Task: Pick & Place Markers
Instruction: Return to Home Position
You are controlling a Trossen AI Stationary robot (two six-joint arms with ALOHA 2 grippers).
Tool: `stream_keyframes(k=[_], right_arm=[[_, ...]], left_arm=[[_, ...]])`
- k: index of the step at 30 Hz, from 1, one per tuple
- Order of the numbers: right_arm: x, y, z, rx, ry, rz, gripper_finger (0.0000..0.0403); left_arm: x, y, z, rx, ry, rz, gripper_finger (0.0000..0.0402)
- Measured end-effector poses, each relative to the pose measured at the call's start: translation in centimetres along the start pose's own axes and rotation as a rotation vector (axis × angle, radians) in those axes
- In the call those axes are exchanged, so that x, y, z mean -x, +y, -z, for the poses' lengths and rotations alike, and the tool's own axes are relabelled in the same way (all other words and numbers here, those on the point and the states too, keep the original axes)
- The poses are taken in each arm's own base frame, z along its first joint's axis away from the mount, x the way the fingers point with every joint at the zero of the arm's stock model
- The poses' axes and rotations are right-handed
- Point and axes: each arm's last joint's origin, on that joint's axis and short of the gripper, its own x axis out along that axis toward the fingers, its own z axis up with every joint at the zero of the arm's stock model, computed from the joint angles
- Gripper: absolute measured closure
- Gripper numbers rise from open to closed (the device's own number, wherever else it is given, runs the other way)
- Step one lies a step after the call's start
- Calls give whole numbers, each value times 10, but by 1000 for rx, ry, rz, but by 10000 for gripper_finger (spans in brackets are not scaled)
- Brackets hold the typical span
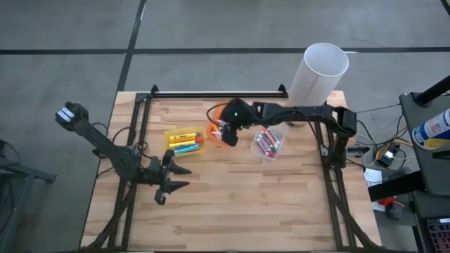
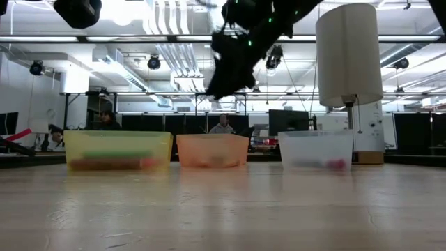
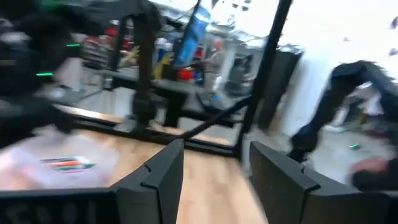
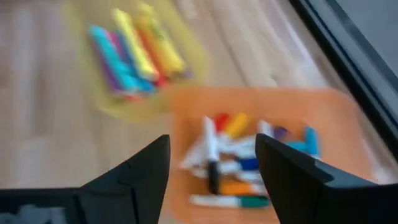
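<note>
Markers [image 4: 245, 165] under right tool [image 4: 212, 144], aloft, jaws apart

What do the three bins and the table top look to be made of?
Yellow bin, orange bin and clear bin: probably thin translucent plastic, slightly frosted, since the markers inside show as coloured blurs through the walls. Table top: wood, butcher-block style with a slightly glossy finish; joined pale strips with grain show from above.

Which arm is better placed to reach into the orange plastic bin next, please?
Right: its open tool hangs directly above the orange plastic bin; the left tool waits beyond the yellow plastic bin.
</note>
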Motion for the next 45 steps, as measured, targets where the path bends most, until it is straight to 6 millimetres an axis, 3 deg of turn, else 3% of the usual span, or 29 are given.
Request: stream_keyframes(k=[6,12,18,24,31,38,45], right_arm=[[14,53,3,111,-65,-111,185],[23,108,23,224,-246,-241,188],[52,133,53,283,-457,-350,188],[78,130,97,317,-543,-408,187],[101,104,137,271,-602,-397,186],[119,71,174,231,-564,-193,186],[140,54,204,222,-670,-307,186]], left_arm=[[7,13,-3,0,9,-57,223],[7,33,9,11,91,169,223],[18,58,18,-17,46,-40,223],[35,66,18,-43,-5,-35,223],[47,71,17,-62,10,-63,223],[60,75,9,-59,-16,-65,223],[72,79,5,-71,-21,-85,223]])
